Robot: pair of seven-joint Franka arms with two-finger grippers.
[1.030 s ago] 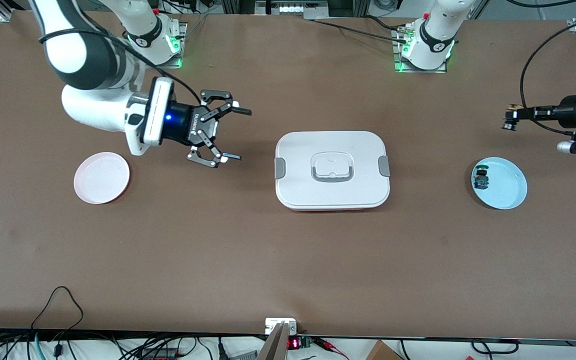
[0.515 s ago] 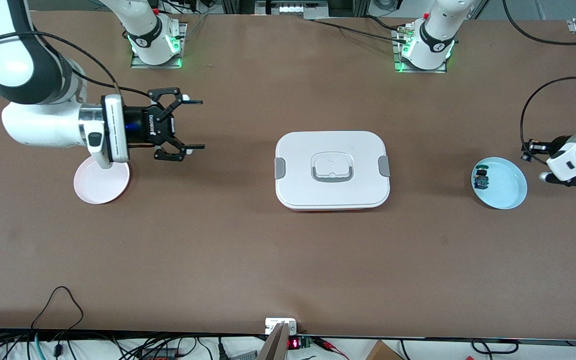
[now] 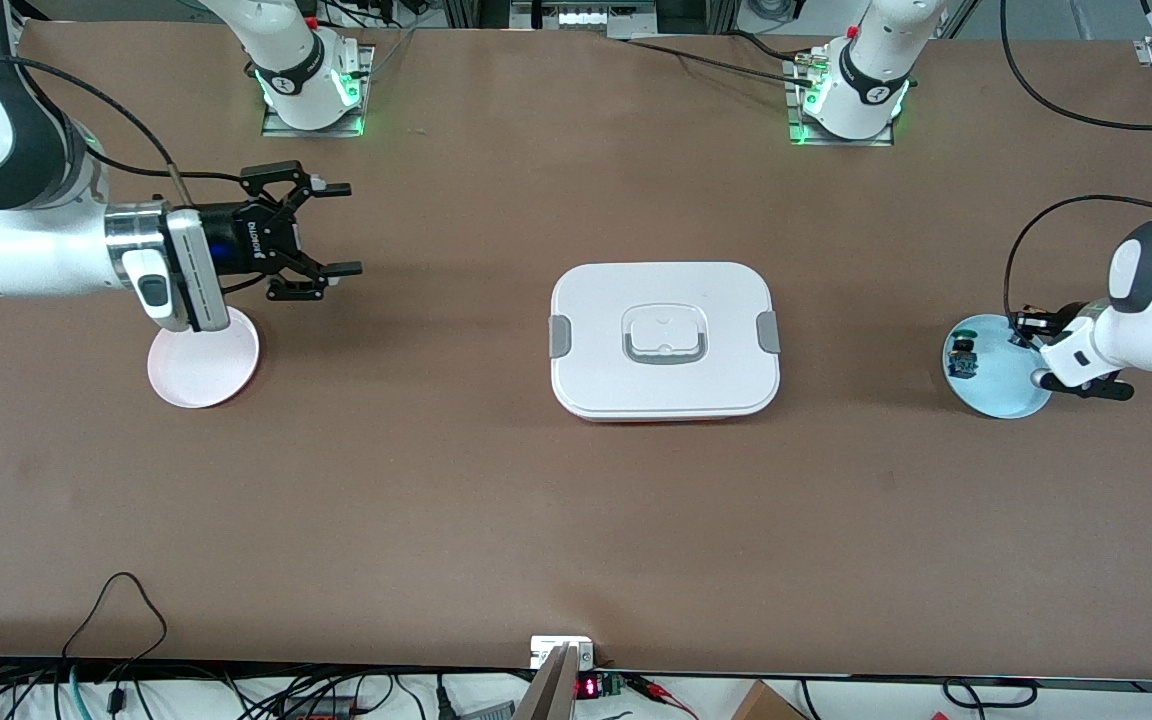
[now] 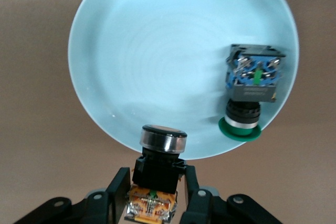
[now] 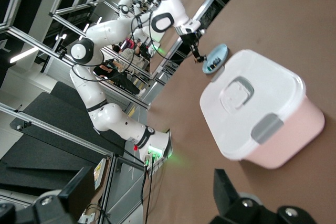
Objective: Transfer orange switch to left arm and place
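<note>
We see the box (image 3: 665,340) sitting closed mid-table, between a pink plate (image 3: 198,370) at the right arm's end and a blue plate (image 3: 994,378) at the left arm's end. Our right gripper (image 3: 319,229) hangs over bare table beside the pink plate, fingers spread wide and empty. Our left gripper (image 4: 157,195) is clamped on the orange switch (image 4: 157,169) above the blue plate's rim, where a blue-and-green component (image 4: 252,88) lies.

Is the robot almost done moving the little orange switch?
Yes, almost. The left claw is shut on the orange switch, over the blue plate. Left to do: setting it down on the blue plate and letting go.
</note>
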